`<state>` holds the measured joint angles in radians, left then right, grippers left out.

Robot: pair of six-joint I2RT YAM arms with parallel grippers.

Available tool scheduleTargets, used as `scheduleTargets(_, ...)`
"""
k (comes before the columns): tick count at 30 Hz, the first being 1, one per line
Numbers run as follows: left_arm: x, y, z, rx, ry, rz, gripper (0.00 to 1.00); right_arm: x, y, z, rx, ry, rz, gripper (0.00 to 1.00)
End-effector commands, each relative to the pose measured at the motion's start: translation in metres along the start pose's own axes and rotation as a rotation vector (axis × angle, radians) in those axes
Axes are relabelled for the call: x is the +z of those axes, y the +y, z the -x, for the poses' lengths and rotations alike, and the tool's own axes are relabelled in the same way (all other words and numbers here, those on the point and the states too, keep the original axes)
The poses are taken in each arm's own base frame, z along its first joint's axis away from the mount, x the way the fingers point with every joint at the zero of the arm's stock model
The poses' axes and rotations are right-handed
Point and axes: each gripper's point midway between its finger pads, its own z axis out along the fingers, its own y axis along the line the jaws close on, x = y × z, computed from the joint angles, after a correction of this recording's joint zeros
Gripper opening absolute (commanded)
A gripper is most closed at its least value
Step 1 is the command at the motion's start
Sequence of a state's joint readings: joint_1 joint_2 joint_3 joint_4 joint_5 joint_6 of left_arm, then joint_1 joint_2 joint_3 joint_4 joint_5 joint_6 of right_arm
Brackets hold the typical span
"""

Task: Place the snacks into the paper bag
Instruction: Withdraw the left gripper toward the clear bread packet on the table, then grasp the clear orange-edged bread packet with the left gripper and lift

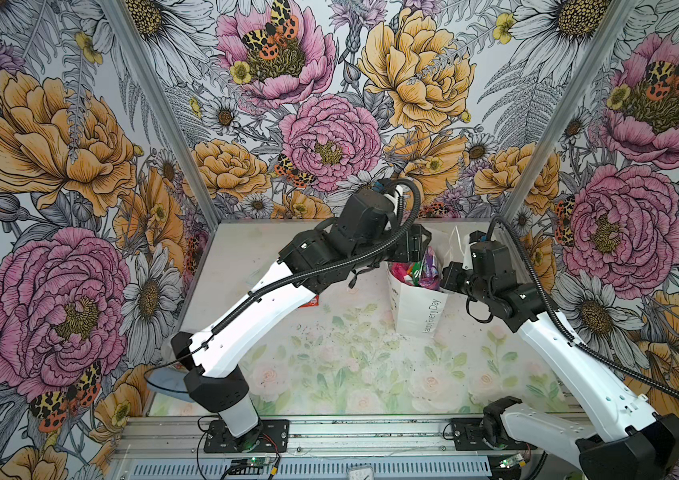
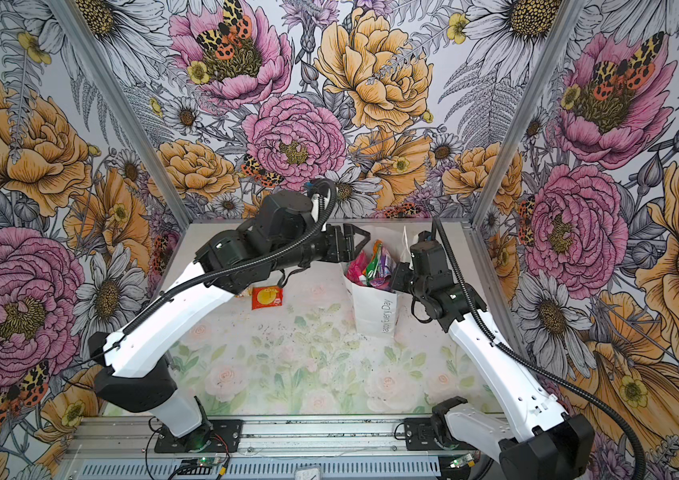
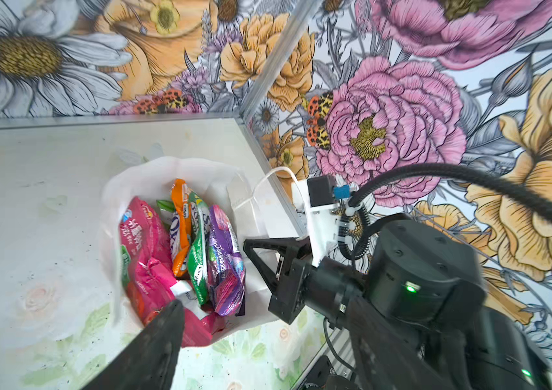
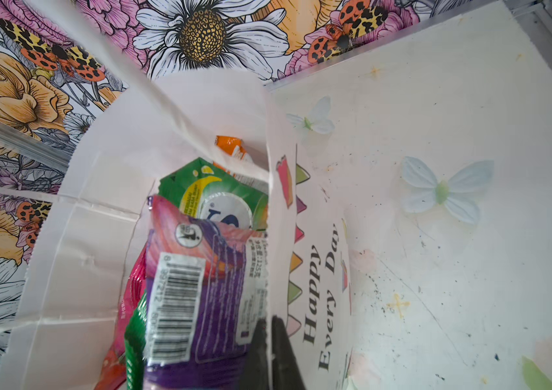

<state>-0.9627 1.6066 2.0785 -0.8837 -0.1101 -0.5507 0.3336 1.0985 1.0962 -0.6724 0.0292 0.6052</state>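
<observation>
In both top views, a pale table (image 1: 329, 374) (image 2: 287, 374) with faded flower print. At about 2 o'clock from its middle, the white paper bag (image 1: 416, 309) (image 2: 375, 309), upright and open at the mouth. Holds the snacks (image 1: 416, 270) on end, with their tops below the rim.

At the bag's 11 o'clock edge, the left gripper (image 2: 352, 244), above the mouth. Fingers (image 3: 156, 347) wide apart, nothing between them.

At the bag's 3 o'clock edge, the right gripper (image 1: 448, 276) (image 4: 269, 326). Pinches the bag's wall between closed fingers (image 4: 256, 354), clear in the right wrist view.

Inside the bag, by size: pink packet (image 3: 146, 256), purple packet (image 3: 223, 256), green packet (image 3: 198, 260), orange packet (image 3: 180, 229).

Toward 10 o'clock on the table, well apart from the bag, a red-orange packet (image 2: 267, 298) with yellow circle, flat.
</observation>
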Motion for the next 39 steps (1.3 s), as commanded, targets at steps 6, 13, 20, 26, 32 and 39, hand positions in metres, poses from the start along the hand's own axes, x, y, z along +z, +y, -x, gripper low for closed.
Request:
scheduleTargets(6,-0.092,0.071,0.042,-0.038,-0.319,0.110,0.81,-0.017,0.014,0.023,0.012,-0.098,0.080,0.00)
scheduleTargets(13,-0.114,0.204,0.009,-0.222,-0.277,0.370,0.90,-0.017,0.009,0.018,0.017,-0.097,0.066,0.00)
scheduleTargets(20,-0.105,0.349,-0.076,-0.473,-0.112,0.674,0.90,-0.013,0.008,0.015,0.010,-0.082,0.062,0.00)
scheduleTargets(26,-0.092,0.417,-0.109,-0.533,-0.083,0.836,0.92,-0.009,0.007,0.012,0.010,-0.070,0.059,0.00)
scheduleTargets(32,-0.052,0.464,-0.127,-0.603,-0.048,0.836,0.99,-0.010,0.006,0.012,0.007,-0.073,0.057,0.00)
scheduleTargets(39,-0.016,0.505,-0.150,-0.694,0.008,0.814,0.99,-0.006,0.004,0.010,0.003,-0.064,0.047,0.00)
